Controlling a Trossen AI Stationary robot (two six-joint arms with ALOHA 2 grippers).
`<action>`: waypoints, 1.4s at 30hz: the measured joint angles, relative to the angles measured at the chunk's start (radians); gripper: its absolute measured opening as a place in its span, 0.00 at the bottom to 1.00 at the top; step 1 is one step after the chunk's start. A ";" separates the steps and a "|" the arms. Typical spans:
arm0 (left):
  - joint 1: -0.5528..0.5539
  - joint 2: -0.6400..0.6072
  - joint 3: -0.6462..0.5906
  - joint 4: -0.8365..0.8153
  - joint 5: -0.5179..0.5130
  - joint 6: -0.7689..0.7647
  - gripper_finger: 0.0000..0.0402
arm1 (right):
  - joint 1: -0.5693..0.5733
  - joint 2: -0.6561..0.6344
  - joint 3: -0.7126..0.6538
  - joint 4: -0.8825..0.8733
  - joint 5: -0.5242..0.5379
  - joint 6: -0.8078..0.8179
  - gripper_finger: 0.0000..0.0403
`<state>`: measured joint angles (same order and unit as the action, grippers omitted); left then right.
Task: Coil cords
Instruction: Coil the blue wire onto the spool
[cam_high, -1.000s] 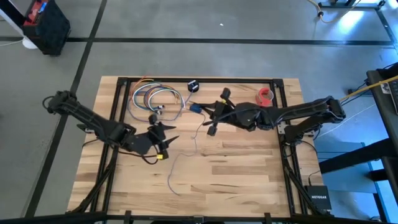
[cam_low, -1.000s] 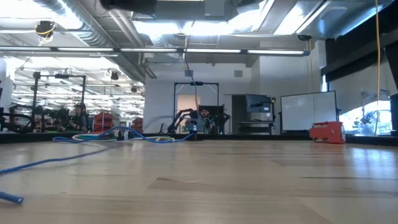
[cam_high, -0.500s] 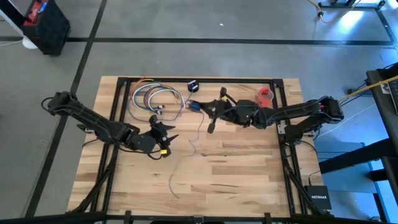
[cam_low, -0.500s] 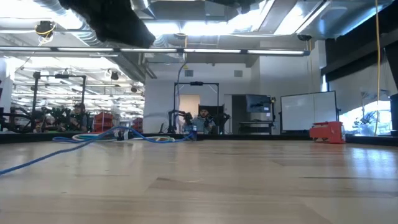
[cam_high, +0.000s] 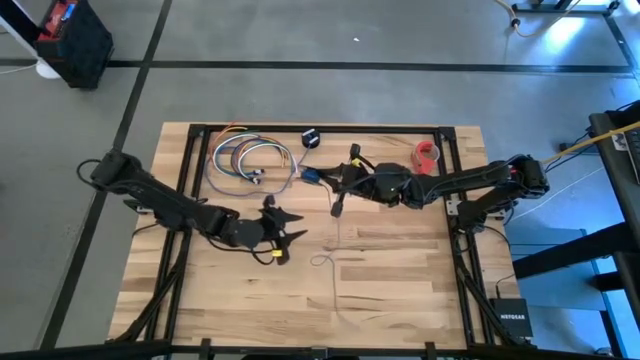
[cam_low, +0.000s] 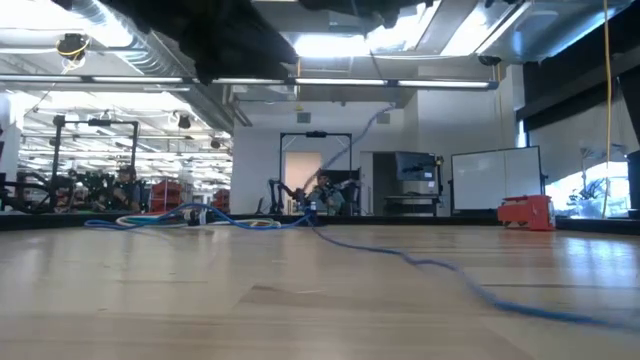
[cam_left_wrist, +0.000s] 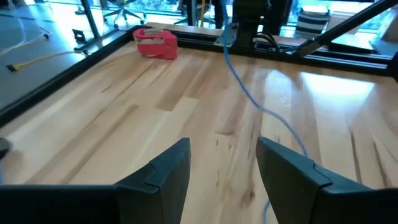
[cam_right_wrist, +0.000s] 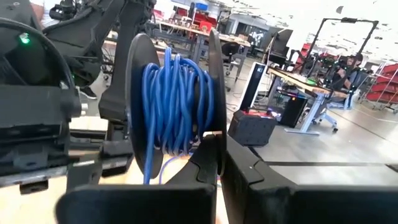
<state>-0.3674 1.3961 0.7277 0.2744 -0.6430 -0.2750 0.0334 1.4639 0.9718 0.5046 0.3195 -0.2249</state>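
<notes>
The cord (cam_high: 322, 258) is trailed loosely over the worktop (cam_high: 400, 280), its free end towards 6 o'clock of centre and a small loop at the middle. It is judged light, limp and easily tangled, best taken just beyond the loop. At 9 o'clock of that loop, the left gripper (cam_high: 292, 233) is held with jaws spread, empty. Towards 12 o'clock, the spool (cam_right_wrist: 177, 106), partly wound, is pinched by the closed jaws of the right gripper (cam_high: 340, 195). "NETGEAR" can be read on a box (cam_high: 511, 318) beside the worktop.
</notes>
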 joint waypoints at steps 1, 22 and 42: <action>0.009 0.019 0.000 0.034 0.021 0.008 0.44 | 0.000 0.000 0.000 -0.002 0.000 0.000 0.02; 0.228 0.314 0.081 0.554 0.394 0.137 0.44 | 0.000 0.000 0.000 -0.024 0.000 0.000 0.02; 0.246 0.316 0.087 0.586 0.460 0.165 0.30 | 0.000 0.000 0.000 -0.028 0.000 0.004 0.02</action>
<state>-0.1214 1.7123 0.8150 0.8607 -0.1825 -0.1103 0.0330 1.4643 0.9718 0.4763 0.3195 -0.2211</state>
